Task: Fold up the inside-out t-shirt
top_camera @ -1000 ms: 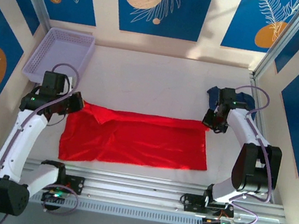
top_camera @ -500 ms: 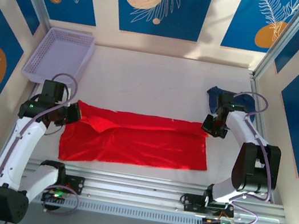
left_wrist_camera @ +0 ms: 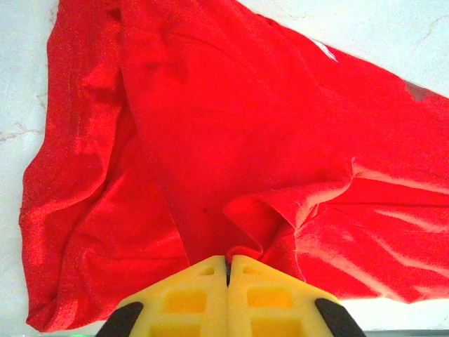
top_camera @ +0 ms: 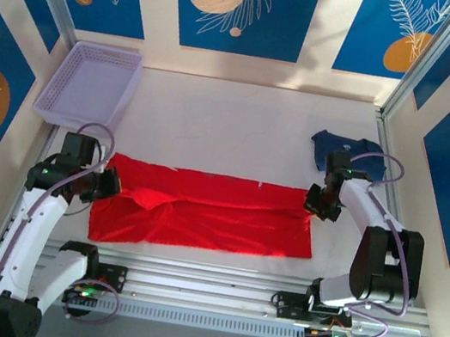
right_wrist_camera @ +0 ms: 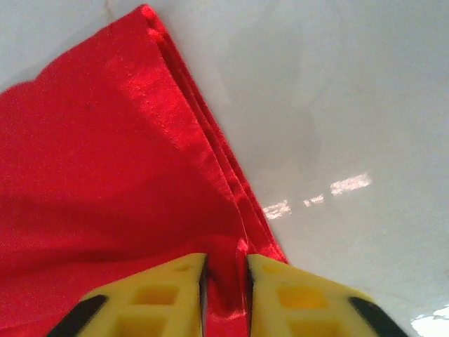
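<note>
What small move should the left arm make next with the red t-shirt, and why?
Probably open the jaws of the left gripper. The red t-shirt lies in a flat band on the table, yet those jaws are shut on a bunched fold at its edge, while the jaws of the right gripper stand slightly apart around the opposite corner.

Looks like a robotics lab cell, not a home. Boxed in at the top and both sides of the frame by cream walls hung with blue leaf-and-circle print panels (top_camera: 236, 5). Edged along the bottom by bare aluminium rails (top_camera: 213, 284), carrying a left arm (top_camera: 30, 213) and a right arm (top_camera: 384, 258) with loose cables. Floored by a plain white bench (top_camera: 232, 126), with a lavender mesh basket (top_camera: 92, 84) at upper left.
</note>
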Tool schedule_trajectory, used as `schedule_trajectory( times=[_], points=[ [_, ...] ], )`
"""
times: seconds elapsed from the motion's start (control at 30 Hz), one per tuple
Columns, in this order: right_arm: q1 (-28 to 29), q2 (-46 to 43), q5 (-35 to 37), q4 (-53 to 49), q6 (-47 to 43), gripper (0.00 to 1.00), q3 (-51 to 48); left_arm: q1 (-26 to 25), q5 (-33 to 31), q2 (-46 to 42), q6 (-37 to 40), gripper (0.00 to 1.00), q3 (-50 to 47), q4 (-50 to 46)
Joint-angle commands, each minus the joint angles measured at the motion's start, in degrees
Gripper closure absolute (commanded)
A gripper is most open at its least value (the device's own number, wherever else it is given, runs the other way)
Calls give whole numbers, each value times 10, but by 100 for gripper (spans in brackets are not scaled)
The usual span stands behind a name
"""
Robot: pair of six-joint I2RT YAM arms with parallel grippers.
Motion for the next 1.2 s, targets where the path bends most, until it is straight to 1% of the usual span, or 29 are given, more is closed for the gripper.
schedule_trajectory(
  times=[0.0,0.07,0.17,0.23,0.33,0.47,0.57,0.63,0.7,0.73,0.77,0.83,0.87,1.03,1.07,1.17],
  points=[
    [13,-67,17,19,25,66,-16,5,13,-3,-10,100,-5,-26],
    [32,-106,25,38,31,60,-22,6,11,5,-11,100,-6,-28],
    [74,-143,31,72,30,57,-30,6,16,22,-8,100,-5,-29],
    [106,-150,24,96,26,57,-33,5,17,27,-7,100,-5,-29],
    [168,-137,-12,141,4,56,-30,6,16,26,-8,100,-5,-28],
    [277,-97,-71,212,-11,55,-14,6,15,25,-8,100,-3,-29],
    [375,-60,-125,303,-24,54,-11,5,17,27,-7,100,-4,-27],
    [440,-25,-134,359,-28,52,0,5,19,28,-7,100,-4,-27],
    [502,15,-110,410,-35,50,15,5,21,26,-6,100,-4,-25],
    [531,38,-88,428,-46,44,28,6,22,25,-6,100,-4,-26],
    [560,60,-54,444,-66,42,41,5,23,25,-5,100,-5,-25],
    [598,100,4,472,-110,36,65,6,26,23,-5,100,-6,-22],
    [613,120,33,485,-131,32,80,6,26,23,-4,100,-6,-22],
    [667,197,125,536,-230,17,133,5,34,22,-3,100,-7,-16],
    [677,214,152,543,-252,15,146,6,35,22,-2,100,-7,-16],
    [699,252,197,582,-302,12,163,6,36,22,-2,100,-8,-14]
  ],
)
